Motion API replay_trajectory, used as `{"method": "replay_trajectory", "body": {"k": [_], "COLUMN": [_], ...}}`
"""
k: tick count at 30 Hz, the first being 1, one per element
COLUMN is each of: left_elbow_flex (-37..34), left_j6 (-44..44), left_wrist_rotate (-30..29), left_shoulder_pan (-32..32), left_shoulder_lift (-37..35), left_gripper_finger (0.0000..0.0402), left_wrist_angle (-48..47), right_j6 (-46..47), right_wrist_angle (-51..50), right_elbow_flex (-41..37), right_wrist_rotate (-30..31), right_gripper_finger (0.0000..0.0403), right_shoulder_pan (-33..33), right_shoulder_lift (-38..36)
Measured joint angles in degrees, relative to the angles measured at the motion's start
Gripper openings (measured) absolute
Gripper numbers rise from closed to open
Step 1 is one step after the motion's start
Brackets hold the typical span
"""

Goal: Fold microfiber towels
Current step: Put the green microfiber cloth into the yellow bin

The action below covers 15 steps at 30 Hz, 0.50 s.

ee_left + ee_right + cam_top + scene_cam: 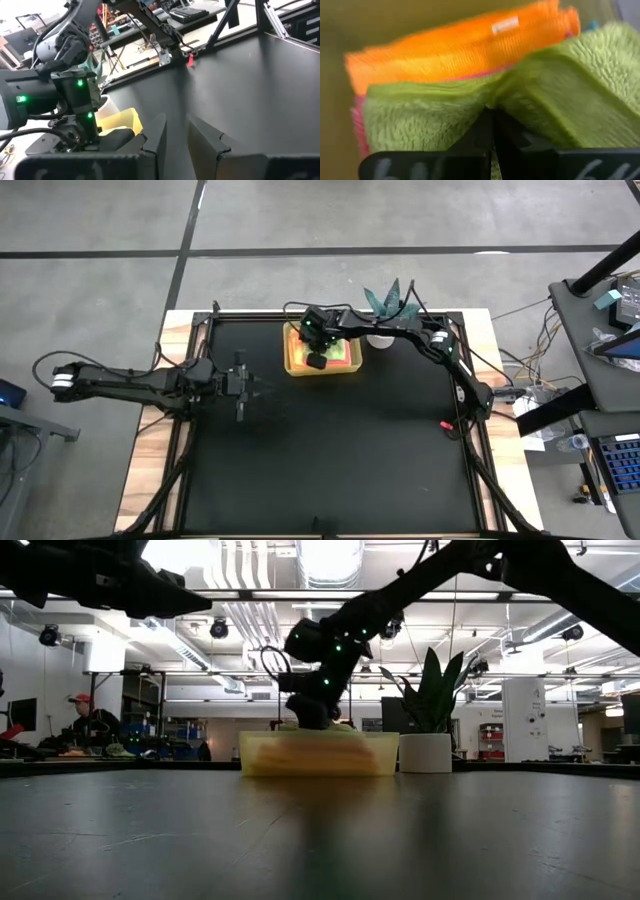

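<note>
From above, the right gripper is reaching down into the yellow tray at the back of the table, beside a spiky plant. The left gripper is hovering over bare table, well apart from the tray

At table level the right arm is dipping into the tray, white pot just beside it

Left wrist view: its fingers are sitting slightly apart, holding nothing

Right wrist view: the jaws are pinched closed on the lime green towel, which is lying on top of the stack, orange towel behind it, a pink edge peeking out
</note>
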Motion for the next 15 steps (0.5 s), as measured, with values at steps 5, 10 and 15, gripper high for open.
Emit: {"method": "replay_trajectory", "body": {"k": [5, 10, 15], "left_elbow_flex": [0.0, 0.0, 0.0], "left_j6": [0.1, 0.1, 0.2], "left_wrist_rotate": [0.0, 0.0, 0.0], "left_shoulder_pan": [0.0, 0.0, 0.0], "left_shoulder_lift": [0.2, 0.5, 0.6], "left_gripper_finger": [0.0058, 0.0058, 0.0058], "left_wrist_angle": [0.4, 0.5, 0.5], "right_j6": [0.0, 0.3, 0.5], "right_wrist_angle": [0.2, 0.2, -1.6], "right_elbow_flex": [2.2, 4.2, 5.9], "right_wrist_rotate": [-0.2, 0.0, 0.1], "right_gripper_finger": [0.0009, 0.0009, 0.0009], "right_shoulder_pan": [1.3, 2.0, 2.3], "right_shoulder_lift": [-0.1, -0.1, -0.2]}}
